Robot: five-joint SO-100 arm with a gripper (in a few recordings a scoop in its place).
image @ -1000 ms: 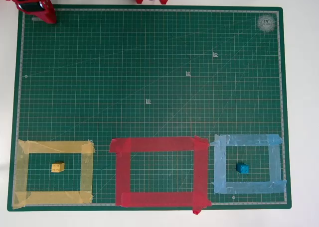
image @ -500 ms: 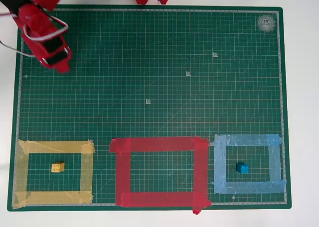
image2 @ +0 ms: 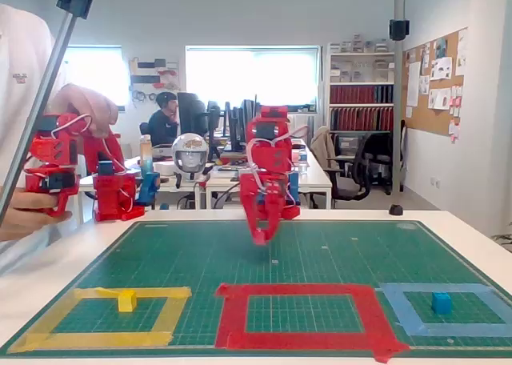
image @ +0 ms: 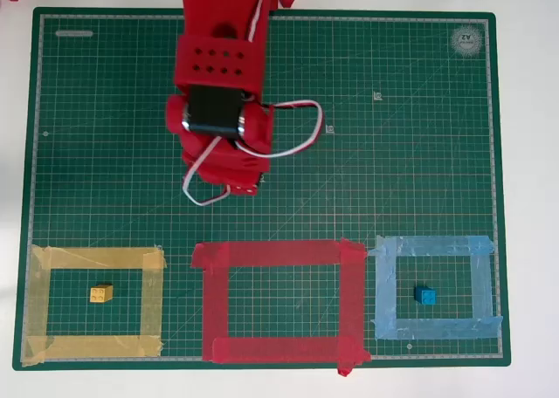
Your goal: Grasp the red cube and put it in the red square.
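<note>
Red cube: most likely pinched in the claw (image2: 262, 235), which is nearly shut; your arm (image: 218, 66) just swung in from the mat's (image: 419, 171) far corner, claw now hanging just short of the red square (image2: 296, 290), so likely the drop comes next.

Red arm (image: 220, 92) over green mat (image: 419, 154), red square (image: 279, 302) empty, yellow cube (image: 101, 293), blue cube (image: 425, 296)

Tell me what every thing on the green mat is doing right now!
Red robot arm's fingers: hanging above the mat, pointing down; nearly shut.
Small yellow cube: sitting inside the yellow tape frame.
Small blue cube: sitting inside the light-blue tape frame.
Wide red tape square: just green mat inside.
Green cutting mat: lying flat.
</note>
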